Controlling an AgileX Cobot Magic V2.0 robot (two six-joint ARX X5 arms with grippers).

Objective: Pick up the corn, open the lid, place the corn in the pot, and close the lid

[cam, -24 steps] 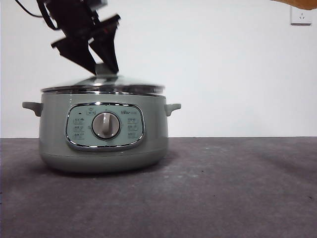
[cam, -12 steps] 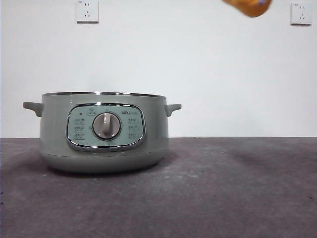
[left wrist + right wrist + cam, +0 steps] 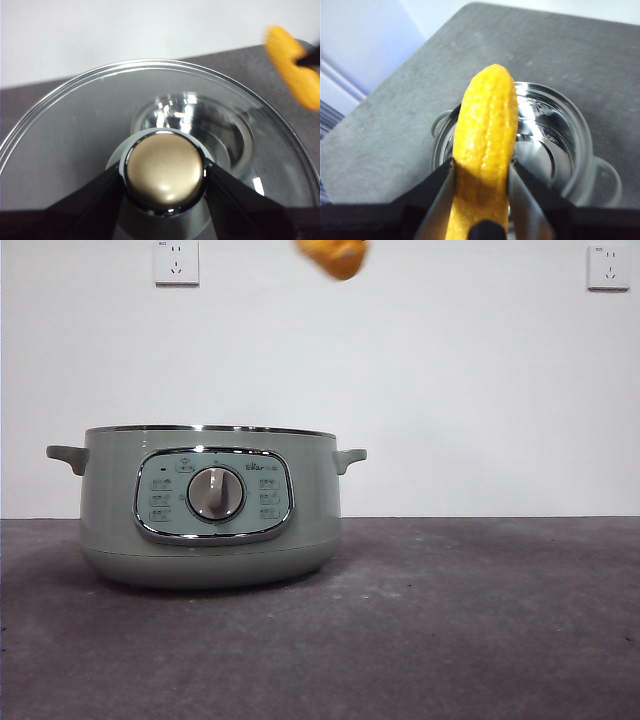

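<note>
- Corn (image 3: 485, 150) picked up: right gripper (image 3: 482, 175) has its jaws clamped on the cob, high above the open pot (image 3: 208, 540)
- Lid (image 3: 75, 130) off: left gripper (image 3: 164, 175) holds it aloft, jaws clamped on the knob (image 3: 164, 170), out of the front view
- Pot stands uncovered on the tabletop (image 3: 480, 620)
- Left to do, by my reading: lower the corn into the pot, release it, then set the lid back on

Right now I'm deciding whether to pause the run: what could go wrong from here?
The corn is pinched low by the right gripper, most of it sticking out, so it might slip or tilt. In the front view it hangs high above the pot, so a drop might miss. The left gripper holds the lid only by its knob.
</note>
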